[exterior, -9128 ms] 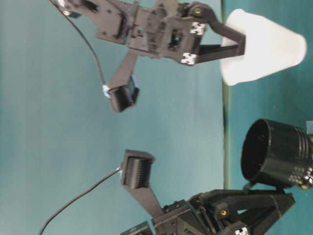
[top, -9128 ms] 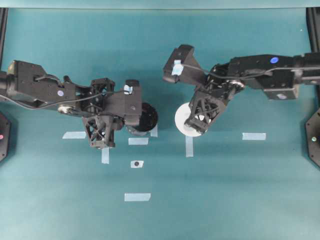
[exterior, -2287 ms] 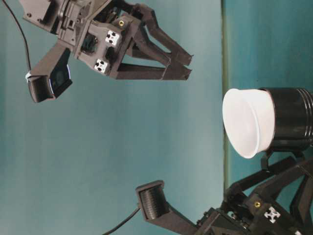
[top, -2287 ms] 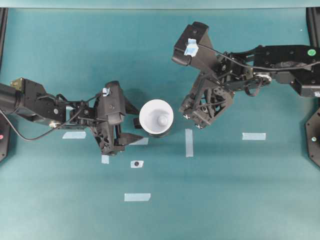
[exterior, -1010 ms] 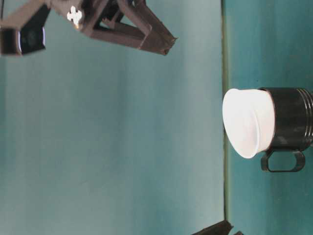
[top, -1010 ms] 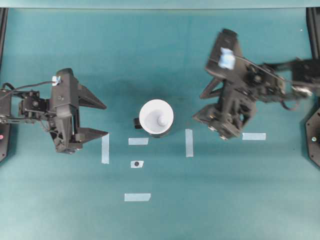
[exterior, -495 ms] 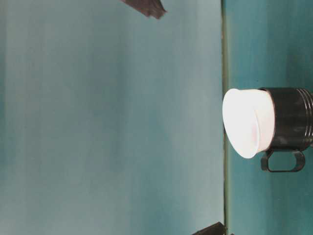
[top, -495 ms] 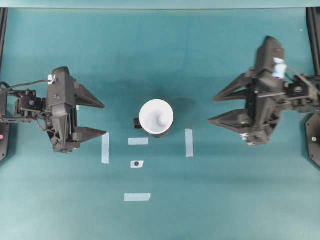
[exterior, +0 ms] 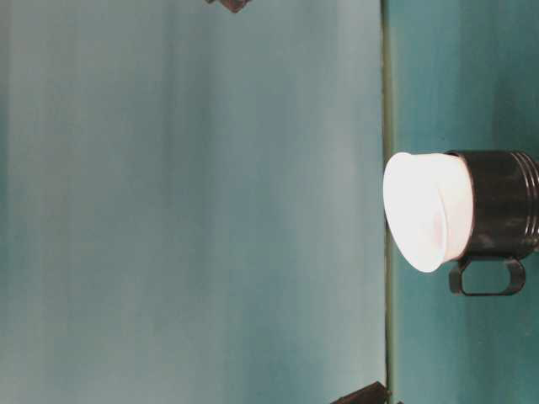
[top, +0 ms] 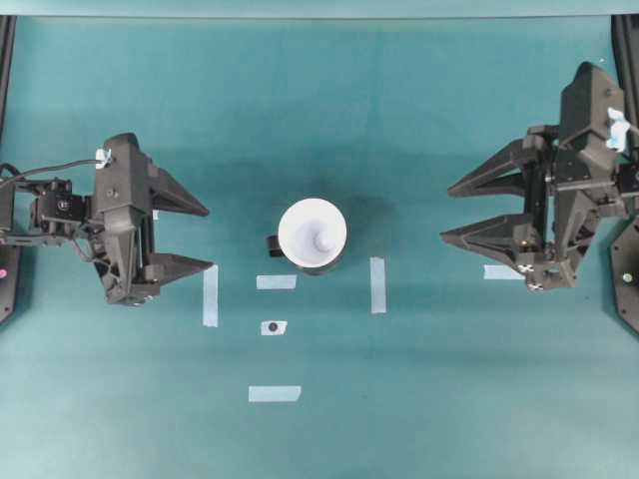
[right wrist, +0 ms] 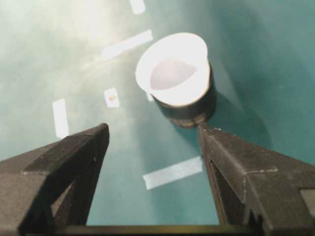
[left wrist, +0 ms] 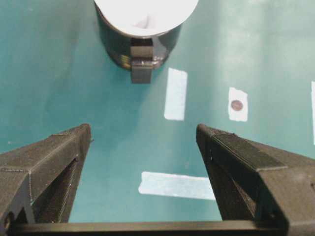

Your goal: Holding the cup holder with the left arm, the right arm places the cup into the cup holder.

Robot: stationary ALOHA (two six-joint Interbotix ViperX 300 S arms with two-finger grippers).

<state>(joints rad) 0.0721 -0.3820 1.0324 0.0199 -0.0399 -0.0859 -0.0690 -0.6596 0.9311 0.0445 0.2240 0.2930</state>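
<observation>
Since a second ago your right arm (top: 559, 215) has pulled back toward the right edge of the overhead view, while the left arm (top: 110, 235) has stayed where it was at the left edge; nine seconds ago the cup still sat apart from the holder in the right gripper's fingers. Now you see the cup (top: 313, 231) seated inside the cup holder (top: 318, 264) in the middle of the teal table (top: 399, 399), its white rim standing proud of the black wall and wider than it. The holder's stubby handle (top: 272, 242) points toward the left arm. In the table-level view the cup (exterior: 425, 210) fills the holder's (exterior: 501, 202) mouth and the handle (exterior: 487, 278) shows in profile

Nothing touches the pair. Your left gripper (top: 190, 239) is released, fingers spread wide and aimed at the holder from well apart; its wrist view shows the holder (left wrist: 138, 46) ahead beyond the open fingers (left wrist: 54, 157). Your right gripper (top: 467, 212) is likewise spread and empty, well apart on the other side, its wrist view showing the cup (right wrist: 172, 69) in the holder (right wrist: 189, 105) beyond its fingers (right wrist: 231, 157)

Pale tape strips (top: 377, 284) lie on the table near the holder, one small patch (top: 273, 327) bearing a dark dot
</observation>
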